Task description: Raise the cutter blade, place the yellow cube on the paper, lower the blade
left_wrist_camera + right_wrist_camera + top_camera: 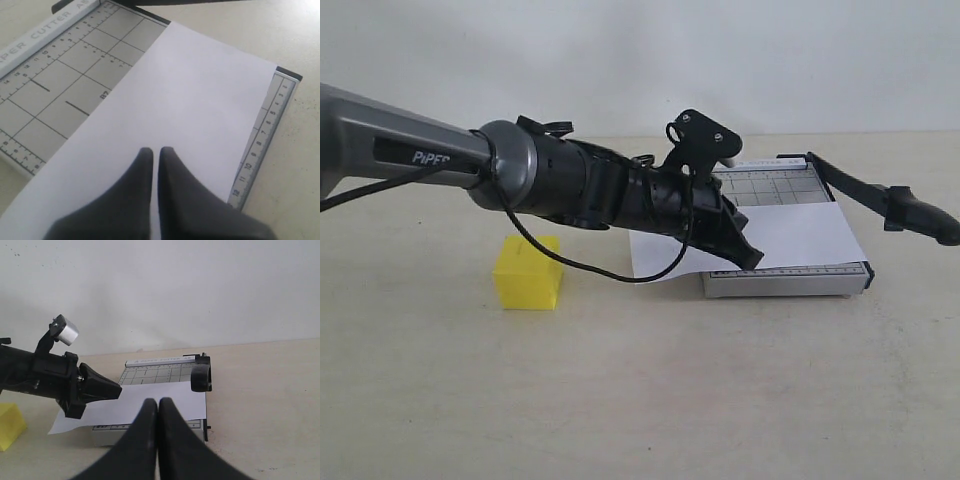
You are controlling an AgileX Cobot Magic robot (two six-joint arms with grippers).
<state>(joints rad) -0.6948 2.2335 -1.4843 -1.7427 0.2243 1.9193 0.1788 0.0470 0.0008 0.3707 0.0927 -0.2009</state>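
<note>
**Cutter blade** [855, 186]: seen lifted off the cutter base [770, 186]. It is hinged at the base's far right corner, and the handle [923, 217] hangs out past the base's right edge. Step one is judged done.

**Yellow cube** [528, 272]: found on the bare counter [640, 400], left of the middle, well apart from the cutter and not on the paper. Step two is judged not yet begun.

**Paper** [800, 236]: laid flat across the base, right of the counter's middle and toward its back edge. Its left end is seen to overhang the base.

**Left gripper** [155, 151]: jaws pressed together, nothing held, poised low over the paper near the front ruler strip [800, 270]. Whether the sheet is touched cannot be told.

**Right gripper** [158, 403]: jaws closed on nothing, standing off from the cutter's front and pointed toward it.

Risks noted:
- The sheet could be dragged out of square if it is brushed by the closed left jaws, or by the slack cable [610, 272] looped under that arm, on the way to the cube.
- The cube could be knocked aside if the jaws are not opened before descent.
- The blade is held by nothing and could drop under its own weight while an arm is beneath it.
- The blade would be stopped from closing by a cube set on the cutting line.

Containers: none in view. The base carries only the paper.
</note>
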